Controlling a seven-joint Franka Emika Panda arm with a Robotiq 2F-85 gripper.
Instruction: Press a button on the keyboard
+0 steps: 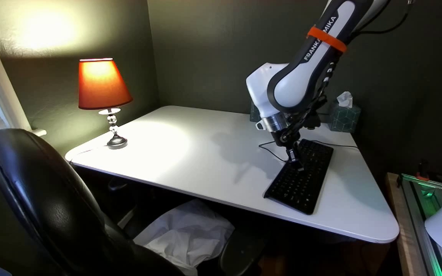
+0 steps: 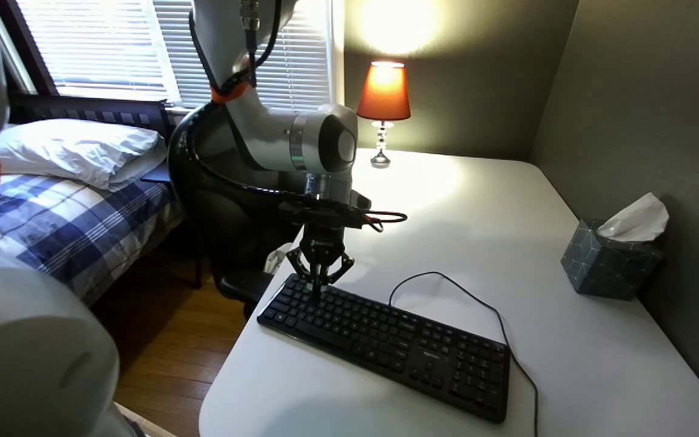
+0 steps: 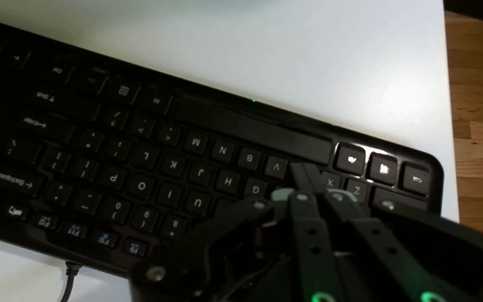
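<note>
One claw [image 3: 304,168], pinched narrow, hangs over the keyboard [image 2: 380,340], white desk [image 2: 483,224] spreading past both its long edges

The computer keyboard [image 3: 199,174] is showing plastic, glossy around the edge and matt on the keycaps [image 3: 172,165]. The desk [image 1: 213,153] is presenting a smooth, softly shining top. The Robotiq gripper [image 3: 304,171] is looking mostly dull, its metal screw heads [image 3: 155,274] glinting. Along the Franka Panda arm [image 1: 294,90], smooth shells are meeting a shiny metal collar [image 1: 275,122]. The office chair [image 1: 40,191] is gleaming with a leathery gloss. The lampshade [image 1: 102,86], small in view, is perhaps showing cloth above a polished metal lamp base [image 1: 117,142]. Tissue paper [image 2: 634,220] is standing in matt folds, a pillow [image 2: 76,149] is showing creased cloth, and wooden floorboards [image 2: 161,346] are shining faintly.
</note>
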